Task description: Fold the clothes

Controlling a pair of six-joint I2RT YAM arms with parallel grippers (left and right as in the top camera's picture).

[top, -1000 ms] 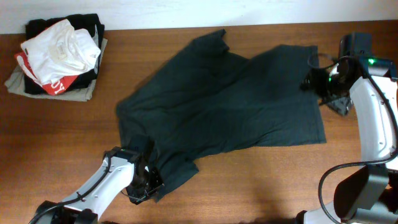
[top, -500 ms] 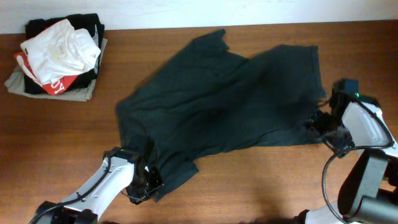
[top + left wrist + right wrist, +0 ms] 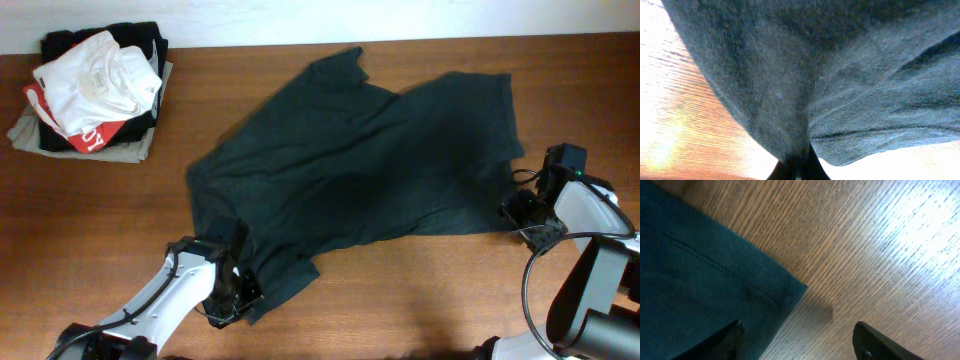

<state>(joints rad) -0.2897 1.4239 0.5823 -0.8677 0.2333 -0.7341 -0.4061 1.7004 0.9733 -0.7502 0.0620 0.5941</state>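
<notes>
Our left gripper [image 3: 236,300] pinches the T-shirt [image 3: 360,160] at its near-left corner—an anchor, we judge—while our right gripper [image 3: 525,215] straddles the right hem corner, fingers [image 3: 730,337] wide, nothing held; the shirt sprawls rumpled across the table [image 3: 420,310].

White lettering stands on the folded red cloth garment [image 3: 88,138], well apart from the left gripper [image 3: 230,300]. It is too small to read, and no other text shows.
</notes>
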